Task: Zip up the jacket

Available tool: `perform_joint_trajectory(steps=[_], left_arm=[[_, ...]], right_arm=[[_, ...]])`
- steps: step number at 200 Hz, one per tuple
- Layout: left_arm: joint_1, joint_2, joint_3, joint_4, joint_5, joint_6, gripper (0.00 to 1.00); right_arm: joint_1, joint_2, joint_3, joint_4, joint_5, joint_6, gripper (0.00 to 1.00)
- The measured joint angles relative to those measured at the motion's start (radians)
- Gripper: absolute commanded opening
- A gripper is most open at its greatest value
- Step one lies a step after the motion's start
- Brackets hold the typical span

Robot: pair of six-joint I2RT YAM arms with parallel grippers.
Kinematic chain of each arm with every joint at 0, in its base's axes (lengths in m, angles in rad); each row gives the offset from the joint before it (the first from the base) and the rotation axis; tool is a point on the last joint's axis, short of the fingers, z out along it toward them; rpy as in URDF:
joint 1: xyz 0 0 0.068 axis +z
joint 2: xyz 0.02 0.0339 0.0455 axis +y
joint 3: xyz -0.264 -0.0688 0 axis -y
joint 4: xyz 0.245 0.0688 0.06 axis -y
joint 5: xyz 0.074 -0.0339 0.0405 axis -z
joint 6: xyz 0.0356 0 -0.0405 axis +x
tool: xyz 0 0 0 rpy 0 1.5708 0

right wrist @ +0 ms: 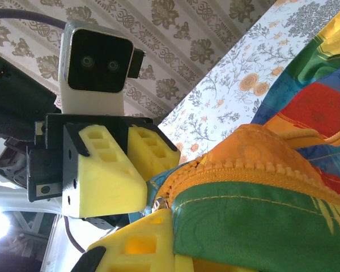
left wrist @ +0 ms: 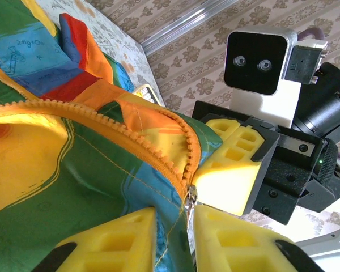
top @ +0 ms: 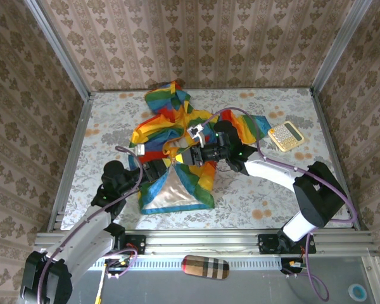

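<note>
**Top external view.** The jacket [top: 177, 123] lies mid-table with its lower front splayed and its pale lining [top: 174, 196] exposed. The left gripper [top: 166, 162] and right gripper [top: 195, 155] meet at its centre front. The table [top: 272, 190] has a floral cover. A calculator [top: 285, 135] lies to the right of the jacket, and a plaid case [top: 204, 266] rests on the near rail. Patterned wallpaper [top: 196, 38] encloses three sides.

**Left wrist view.** The orange zipper teeth [left wrist: 102, 110] run unmeshed. The metal pull tab [left wrist: 190, 198] sits between the left gripper's narrow jaws, though whether they pinch it cannot be told. The right gripper [left wrist: 212, 161] is clamped on the jacket edge just beside it.

**Right wrist view.** The teeth [right wrist: 260, 170] again show unjoined. Zipping appears barely started, with nearly the whole run left.
</note>
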Motion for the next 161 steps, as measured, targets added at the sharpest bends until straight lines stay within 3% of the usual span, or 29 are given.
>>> perform_joint_trajectory(steps=[15, 45, 83, 125, 143, 161], left_arm=[[0.000, 0.004, 0.000, 0.000, 0.005, 0.000, 0.00], [-0.001, 0.005, 0.000, -0.018, 0.006, 0.009, 0.00], [-0.005, -0.026, 0.055, -0.223, 0.014, 0.077, 0.00], [-0.081, -0.036, 0.081, -0.364, 0.003, 0.133, 0.00], [-0.111, -0.036, 0.087, -0.399, -0.019, 0.145, 0.00], [-0.138, -0.035, 0.101, -0.452, -0.026, 0.156, 0.00]], right_arm=[[0.000, 0.006, 0.000, 0.005, 0.000, 0.001, 0.00], [0.000, 0.019, 0.000, 0.007, -0.001, 0.004, 0.00], [0.002, 0.021, -0.021, 0.007, -0.011, 0.004, 0.00], [0.007, 0.021, -0.065, -0.006, -0.034, 0.004, 0.00], [0.009, 0.023, -0.070, -0.026, -0.041, 0.003, 0.11], [0.007, 0.024, -0.072, -0.040, -0.027, -0.001, 0.31]])
